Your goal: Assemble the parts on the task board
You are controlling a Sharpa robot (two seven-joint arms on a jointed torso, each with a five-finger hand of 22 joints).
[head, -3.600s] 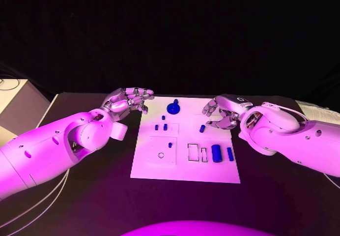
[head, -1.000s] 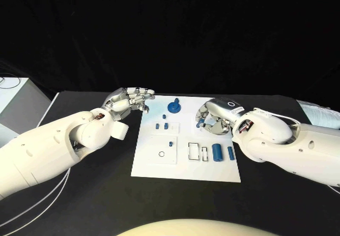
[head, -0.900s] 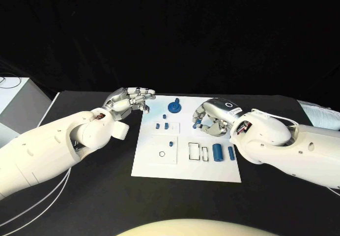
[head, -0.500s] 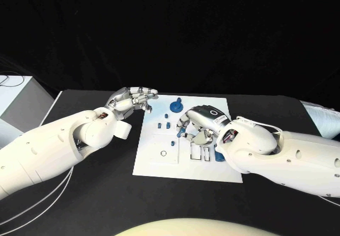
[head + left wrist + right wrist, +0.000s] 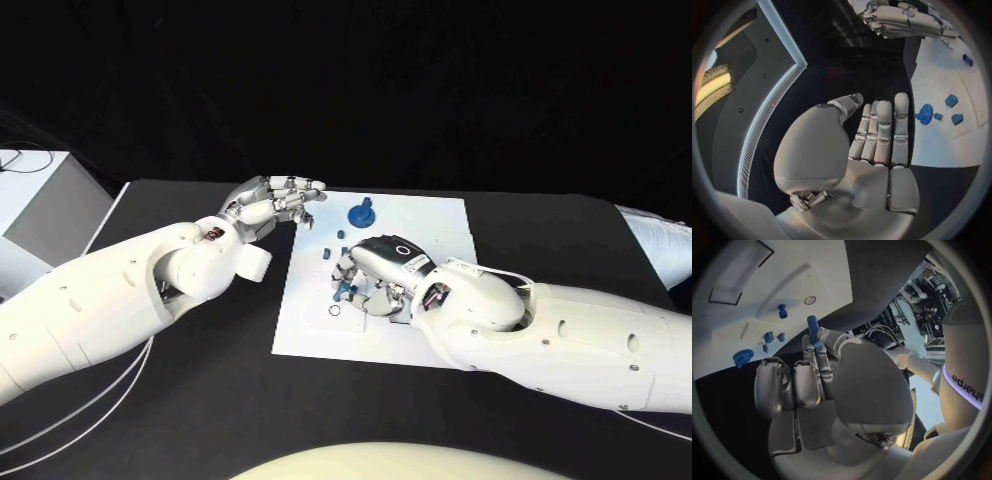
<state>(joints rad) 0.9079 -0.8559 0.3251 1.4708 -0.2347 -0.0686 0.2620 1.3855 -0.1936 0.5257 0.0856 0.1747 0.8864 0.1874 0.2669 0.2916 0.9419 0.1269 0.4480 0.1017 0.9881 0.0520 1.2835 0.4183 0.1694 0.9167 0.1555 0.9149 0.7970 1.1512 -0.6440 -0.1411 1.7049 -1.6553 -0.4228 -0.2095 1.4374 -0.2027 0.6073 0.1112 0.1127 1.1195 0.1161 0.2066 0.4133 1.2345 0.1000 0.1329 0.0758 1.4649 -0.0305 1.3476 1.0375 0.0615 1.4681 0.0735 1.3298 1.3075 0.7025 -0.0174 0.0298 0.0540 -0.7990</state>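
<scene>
- Right hand (image 5: 378, 272) sits low over the middle of the task board (image 5: 433, 218), pinching a slim blue peg (image 5: 812, 330) between thumb and fingers; the peg sticks out past the fingertips, in line with them.
- Left hand (image 5: 274, 203) hovers off the board's far-left corner, fingers loosely curled, nothing in it. In the left wrist view its fingers (image 5: 882, 127) lie side by side and bare.
- Peg's place: in the right hand, above the board's left half near a small round hole (image 5: 335, 310) and an upright blue pin (image 5: 782, 311). Can't tell which socket it's headed for.
- Handling, my read: the peg is light, rigid and smooth, so it can rotate or slip in a pinch. Grip mid-shaft and leave the lower end free for insertion. Keep it square to the board; a tight hole would jam a tilted peg.
- Other parts: blue knob-like piece (image 5: 359, 214) near the board's far edge, small blue blocks (image 5: 769, 337) just beside it toward the middle.
- Surface: flat white board with outlined recesses, on a black table (image 5: 173, 380).
- Room: dark backdrop behind; pale cabinet (image 5: 36, 200) off the table's left edge. The right forearm covers much of the board's right half.
</scene>
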